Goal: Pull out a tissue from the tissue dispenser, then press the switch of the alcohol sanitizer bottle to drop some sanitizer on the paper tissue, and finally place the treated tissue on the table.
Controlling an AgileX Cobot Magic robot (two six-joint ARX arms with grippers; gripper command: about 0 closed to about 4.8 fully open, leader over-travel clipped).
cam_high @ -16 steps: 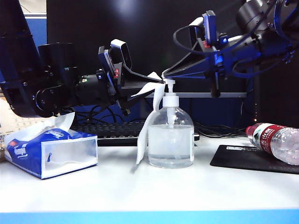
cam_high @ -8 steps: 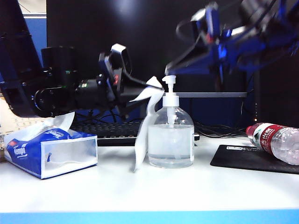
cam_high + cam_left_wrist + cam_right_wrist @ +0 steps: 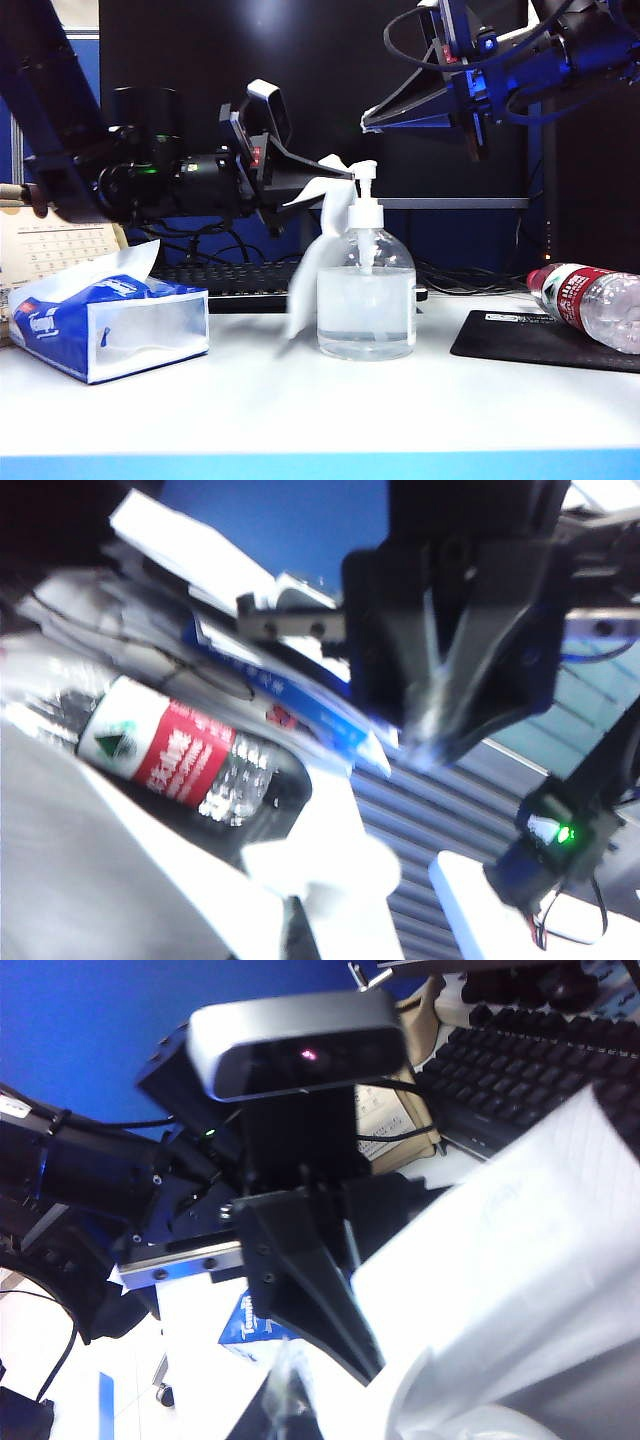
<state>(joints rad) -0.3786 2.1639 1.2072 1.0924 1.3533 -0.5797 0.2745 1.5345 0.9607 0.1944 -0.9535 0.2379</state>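
Note:
The clear alcohol sanitizer bottle stands mid-table, its white pump switch topping it. My left gripper comes in level from the left, just beside the switch, shut on the upper end of the tissue. The sheet hangs down the bottle's left side almost to the table. My right gripper hovers shut and empty above the switch, clear of it. The blue and white tissue dispenser lies at the left. In the right wrist view, the tissue hangs beside the left gripper's black fingers.
A red-labelled water bottle lies on a black mouse pad at the right. A keyboard sits behind the dispenser and bottle. A desk calendar stands at the far left, behind the dispenser.
My right gripper has lifted off the pump switch and now hangs above it. The left wrist turned a little, and the tissue's hanging end swung slightly.

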